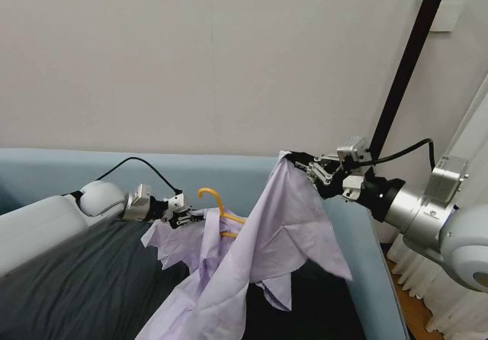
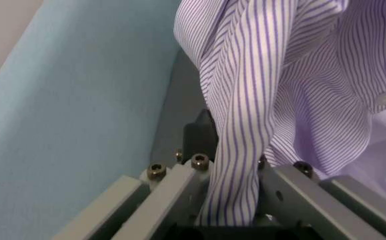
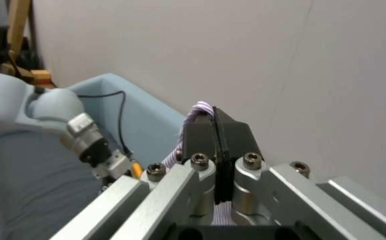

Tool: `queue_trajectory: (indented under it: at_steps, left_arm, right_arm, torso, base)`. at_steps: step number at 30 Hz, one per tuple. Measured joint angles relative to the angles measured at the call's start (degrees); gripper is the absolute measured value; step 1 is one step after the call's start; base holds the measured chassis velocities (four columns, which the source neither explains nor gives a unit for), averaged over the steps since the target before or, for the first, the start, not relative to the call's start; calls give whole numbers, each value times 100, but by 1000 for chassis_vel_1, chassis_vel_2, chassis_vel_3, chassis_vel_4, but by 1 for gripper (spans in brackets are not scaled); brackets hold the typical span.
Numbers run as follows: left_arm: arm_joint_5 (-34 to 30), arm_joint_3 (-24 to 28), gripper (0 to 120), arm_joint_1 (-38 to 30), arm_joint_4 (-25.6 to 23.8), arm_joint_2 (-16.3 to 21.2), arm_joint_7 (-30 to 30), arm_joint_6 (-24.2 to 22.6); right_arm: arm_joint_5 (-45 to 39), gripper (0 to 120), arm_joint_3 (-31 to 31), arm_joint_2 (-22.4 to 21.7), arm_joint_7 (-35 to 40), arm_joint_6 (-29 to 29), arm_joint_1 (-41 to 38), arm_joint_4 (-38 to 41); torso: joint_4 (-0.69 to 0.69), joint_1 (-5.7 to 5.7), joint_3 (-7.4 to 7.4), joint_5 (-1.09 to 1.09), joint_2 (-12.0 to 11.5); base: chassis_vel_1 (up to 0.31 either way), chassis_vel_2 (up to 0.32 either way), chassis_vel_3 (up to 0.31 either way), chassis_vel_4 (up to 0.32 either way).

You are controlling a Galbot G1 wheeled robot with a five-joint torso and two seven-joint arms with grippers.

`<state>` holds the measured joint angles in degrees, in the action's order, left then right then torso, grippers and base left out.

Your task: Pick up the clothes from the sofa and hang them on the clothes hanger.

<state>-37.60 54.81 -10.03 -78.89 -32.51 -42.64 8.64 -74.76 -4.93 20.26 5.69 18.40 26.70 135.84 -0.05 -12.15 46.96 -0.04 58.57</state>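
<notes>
I've a lilac striped shirt (image 1: pixel 263 241) above the blue sofa (image 1: pixel 46 168).
My left end effector (image 1: pixel 177 216) and right end effector (image 1: pixel 303 165) grip it.

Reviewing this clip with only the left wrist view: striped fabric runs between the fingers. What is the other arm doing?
Observer: The right gripper holds the shirt by a top corner, raised above the sofa; the right wrist view shows its fingers pressed together on striped cloth.
Operator: Any hanger nearby?
Observer: Yes, a yellow hanger sits partly in the shirt's folds beside the left gripper, hook sticking up.
</notes>
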Motion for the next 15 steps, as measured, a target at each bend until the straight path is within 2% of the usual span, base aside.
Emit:
queue_trajectory:
  at_steps: [4, 8, 10, 13, 15]
  left_arm:
    - [-4, -82, 0, 21, 301, -212, 318, -92]
    - [-331, -216, 0, -77, 746, -491, 749, -182]
    - [-355, -222, 0, -88, 763, -504, 769, -183]
    - [-829, -287, 0, -375, 796, -636, 1084, -219]
    - [-906, -293, 0, -450, 738, -635, 1120, -231]
  right_arm:
    - [-74, 0, 2, -56, -16, -67, 78, 312]
    - [-58, 0, 87, -107, -51, -139, 241, 699]
    - [-47, 0, 99, -108, -53, -141, 254, 712]
    - [578, 0, 517, 8, -69, -122, 578, 753]
    - [763, 0, 584, 81, -83, -112, 719, 752]
  torso:
    - [0, 0, 0, -1, 0]
    - [-4, -1, 0, -2, 0]
    - [-3, 0, -1, -2, 0]
    - [-3, 0, 0, 0, 0]
    - [-2, 0, 0, 0, 0]
  base:
    - [0, 0, 0, 0]
    - [0, 0, 0, 0]
    - [0, 0, 0, 0]
    - [0, 0, 0, 0]
    - [0, 0, 0, 0]
